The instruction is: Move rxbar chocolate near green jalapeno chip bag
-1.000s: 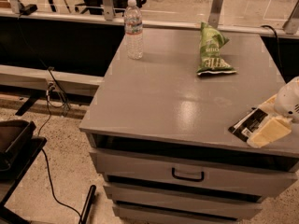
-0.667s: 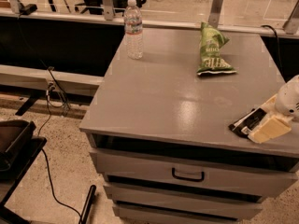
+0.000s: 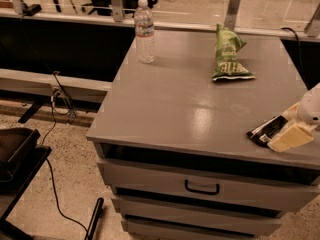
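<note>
The rxbar chocolate [image 3: 265, 130], a small dark wrapper with a white stripe, lies on the grey cabinet top [image 3: 190, 104] near its front right corner. My gripper [image 3: 286, 126] comes in from the right edge and is right at the bar's right end, down at table height. The green jalapeno chip bag [image 3: 229, 54] lies crinkled at the back of the top, right of centre, well away from the bar and the gripper.
A clear water bottle [image 3: 145, 31] stands upright at the back left of the top. The cabinet has drawers with a black handle [image 3: 202, 188] below. A cable [image 3: 52, 134] and a dark object [image 3: 15, 151] lie on the floor to the left.
</note>
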`<state>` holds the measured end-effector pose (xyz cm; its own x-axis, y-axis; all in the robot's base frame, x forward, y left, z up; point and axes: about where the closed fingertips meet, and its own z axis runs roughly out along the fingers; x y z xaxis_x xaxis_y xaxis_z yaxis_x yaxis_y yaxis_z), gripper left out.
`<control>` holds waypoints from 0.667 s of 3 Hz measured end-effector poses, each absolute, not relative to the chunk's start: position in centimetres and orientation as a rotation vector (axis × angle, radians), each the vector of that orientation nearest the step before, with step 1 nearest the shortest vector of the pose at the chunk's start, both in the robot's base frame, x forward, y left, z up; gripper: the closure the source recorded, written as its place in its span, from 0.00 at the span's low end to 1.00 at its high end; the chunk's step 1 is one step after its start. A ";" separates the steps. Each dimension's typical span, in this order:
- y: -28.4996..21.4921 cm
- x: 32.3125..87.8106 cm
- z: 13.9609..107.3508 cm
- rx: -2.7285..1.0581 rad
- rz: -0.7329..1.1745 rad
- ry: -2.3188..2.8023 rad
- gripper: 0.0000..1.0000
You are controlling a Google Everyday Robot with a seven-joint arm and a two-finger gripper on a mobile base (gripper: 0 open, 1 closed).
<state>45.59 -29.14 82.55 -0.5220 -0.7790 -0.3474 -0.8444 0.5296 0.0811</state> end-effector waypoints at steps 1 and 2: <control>-29.1 45.6 83.1 -1.360 0.350 2.503 1.00; -29.1 46.1 82.7 -1.311 0.403 2.507 1.00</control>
